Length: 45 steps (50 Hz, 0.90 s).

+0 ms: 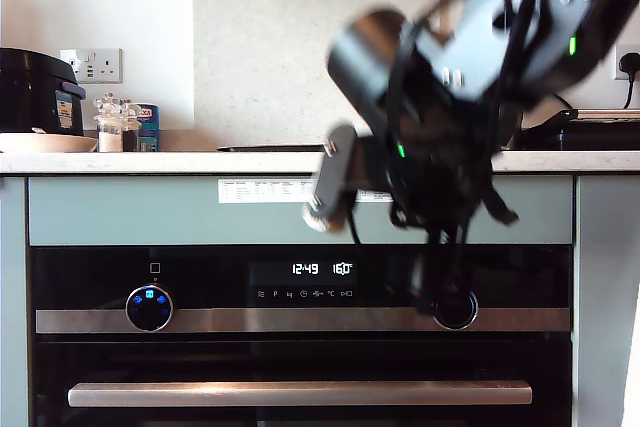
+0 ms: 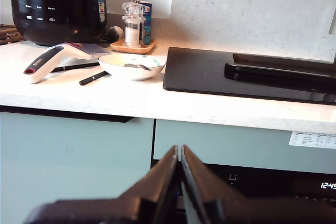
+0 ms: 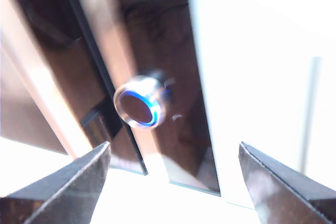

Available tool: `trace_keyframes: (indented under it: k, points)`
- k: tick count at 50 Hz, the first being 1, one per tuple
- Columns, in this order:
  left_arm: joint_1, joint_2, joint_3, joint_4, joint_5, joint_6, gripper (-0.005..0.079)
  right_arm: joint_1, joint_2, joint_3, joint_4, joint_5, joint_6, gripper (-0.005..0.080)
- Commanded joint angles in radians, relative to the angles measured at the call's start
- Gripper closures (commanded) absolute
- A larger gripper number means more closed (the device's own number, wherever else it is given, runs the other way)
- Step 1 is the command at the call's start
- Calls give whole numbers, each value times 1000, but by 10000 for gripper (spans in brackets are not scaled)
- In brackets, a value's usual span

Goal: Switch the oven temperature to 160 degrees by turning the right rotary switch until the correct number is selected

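Second wrist view: my second gripper [image 3: 173, 182] gapes wide, clear of the right rotary switch [image 3: 140, 108], since the number [image 1: 342, 269] reads 160; my first gripper [image 2: 180, 182] is closed, parked above.

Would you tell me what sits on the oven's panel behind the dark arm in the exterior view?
The right rotary switch peeks out below the blurred arm, its upper part covered. The second wrist view shows it whole, blue-ringed, with my second gripper open before it, apart.

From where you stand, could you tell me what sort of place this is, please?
Most likely a home kitchen: a built-in oven under a pale worktop, a black hob set into it, and a salt mill beside a bowl.
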Motion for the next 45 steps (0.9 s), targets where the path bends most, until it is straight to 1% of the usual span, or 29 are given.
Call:
trace_keyframes:
  k: [1,4,11,16,19,23,26,34,39,45]
  points:
    - [0,-1,1,6,0,1,764,47,-47,2,-42,-5,94,49]
    - [0,-1,1,2,0,1,764,83,-106,2,-116,-48,196,50]
    - [0,-1,1,-4,0,1,764,156,-267,2,-289,-185,447,50]
    - [0,-1,1,-17,0,1,764,189,-382,2,-399,-278,595,50]
    - [0,-1,1,-25,0,1,764,198,-447,2,-456,-333,671,50]
    - [0,-1,1,-34,0,1,764,202,-525,2,-530,-383,750,50]
    - [0,-1,1,-42,0,1,764,202,-582,2,-579,-402,798,50]
    - [0,-1,1,-50,1,1,764,202,-730,2,-682,-515,867,50]
    - [0,-1,1,-50,2,0,764,203,-820,2,-757,-539,873,50]
    - [0,-1,1,-50,7,0,764,204,-922,2,-853,-536,868,50]
